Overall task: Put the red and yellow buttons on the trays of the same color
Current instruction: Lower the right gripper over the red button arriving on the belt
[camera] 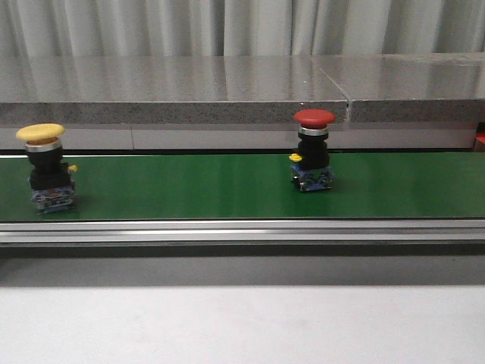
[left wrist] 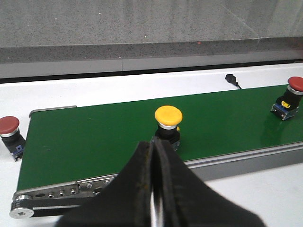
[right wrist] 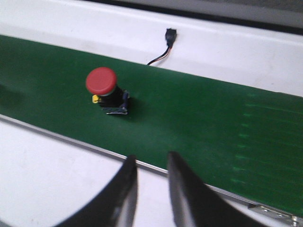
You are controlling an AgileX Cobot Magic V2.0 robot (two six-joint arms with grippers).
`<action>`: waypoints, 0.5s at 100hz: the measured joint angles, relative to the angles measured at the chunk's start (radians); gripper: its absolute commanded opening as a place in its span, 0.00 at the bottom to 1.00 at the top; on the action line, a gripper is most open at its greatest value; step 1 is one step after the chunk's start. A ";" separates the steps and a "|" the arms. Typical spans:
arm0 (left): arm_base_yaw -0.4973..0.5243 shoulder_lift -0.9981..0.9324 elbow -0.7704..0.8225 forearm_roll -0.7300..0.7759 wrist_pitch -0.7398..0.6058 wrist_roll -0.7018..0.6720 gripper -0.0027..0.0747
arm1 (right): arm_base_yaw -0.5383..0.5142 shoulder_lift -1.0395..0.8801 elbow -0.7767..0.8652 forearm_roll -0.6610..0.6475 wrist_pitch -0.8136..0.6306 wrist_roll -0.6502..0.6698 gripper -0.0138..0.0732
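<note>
two buttons stand upright on the green belt (camera: pixel 189 186) in the front view. the yellow button (camera: pixel 47 167) is at the far left of the belt, and the red button (camera: pixel 312 150) is right of the middle, well apart from it. behind the belt runs a grey stone ledge (camera: pixel 227 87), and in front of it a metal rail (camera: pixel 242 230). no gripper and no tray shows in this view.

in the left wrist view the left gripper (left wrist: pixel 154 189) is over the near rail of the belt. its two black fingers (left wrist: pixel 175 198) are pressed together with nothing between them. the yellow button (left wrist: pixel 168 124) stands on the belt just beyond the fingertips, not touched. a red button (left wrist: pixel 289 97) stands further along the belt. another red button (left wrist: pixel 10 136) stands off the belt on the white table (left wrist: pixel 142 82), beside the belt end.

in the right wrist view the right gripper (right wrist: pixel 150 177) is over the near edge of the belt, above the white table (right wrist: pixel 47 165). its fingers (right wrist: pixel 124 189) are apart with a clear gap and hold nothing. the red button (right wrist: pixel 106 92) stands on the belt, apart from the fingers. a black cable (right wrist: pixel 163 47) lies on the table beyond the belt.
</note>
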 measured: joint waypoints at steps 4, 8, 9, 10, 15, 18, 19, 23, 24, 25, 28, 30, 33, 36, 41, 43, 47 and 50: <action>0.000 0.000 0.000 0.000 0.000 0.000 0.01 | 0.015 0.041 -0.028 0.000 0.021 -0.002 0.87; 0.000 0.000 0.000 0.000 0.000 0.000 0.01 | 0.029 0.074 -0.061 0.000 0.045 -0.002 0.93; 0.000 0.000 0.000 0.000 0.000 0.000 0.01 | 0.031 0.087 -0.066 0.000 0.049 -0.002 0.93; 0.000 0.000 0.000 0.000 0.000 0.000 0.01 | 0.034 0.094 -0.077 0.000 0.058 -0.002 0.92; 0.000 0.000 0.000 0.000 0.000 0.000 0.01 | 0.047 0.140 -0.113 0.000 0.089 -0.002 0.89; 0.000 0.000 0.000 0.000 0.000 0.000 0.01 | 0.052 0.174 -0.134 0.000 0.108 -0.002 0.88; 0.000 0.000 0.000 0.000 0.000 0.000 0.01 | 0.054 0.180 -0.144 0.000 0.116 -0.002 0.88; 0.000 0.000 0.000 0.000 0.000 0.000 0.01 | 0.063 0.220 -0.167 0.000 0.136 -0.002 0.88; 0.000 0.000 0.000 0.000 0.000 0.000 0.01 | 0.065 0.226 -0.175 0.000 0.144 -0.002 0.88; 0.000 0.000 0.000 0.000 0.000 0.000 0.01 | 0.065 0.239 -0.180 0.000 0.147 -0.002 0.88; 0.000 0.000 0.000 0.000 0.000 0.000 0.01 | 0.070 0.265 -0.199 0.000 0.162 -0.002 0.88; 0.000 0.000 0.000 0.000 0.000 0.000 0.01 | 0.075 0.283 -0.207 0.000 0.173 -0.002 0.88; 0.000 0.000 0.000 0.000 0.000 0.000 0.01 | 0.082 0.307 -0.226 0.000 0.189 -0.004 0.88; 0.000 0.000 0.000 0.000 0.000 0.000 0.01 | 0.087 0.330 -0.241 0.000 0.200 -0.006 0.88; 0.000 0.000 0.000 0.000 0.000 0.000 0.01 | 0.094 0.370 -0.265 0.000 0.214 -0.011 0.88; 0.000 0.000 0.000 0.000 0.000 0.000 0.01 | 0.094 0.386 -0.276 0.000 0.218 -0.013 0.88; 0.000 0.000 0.000 0.000 0.000 0.000 0.01 | 0.096 0.418 -0.297 0.000 0.227 -0.014 0.88; 0.000 0.000 0.000 0.000 0.000 0.000 0.01 | 0.098 0.438 -0.310 0.000 0.230 -0.014 0.88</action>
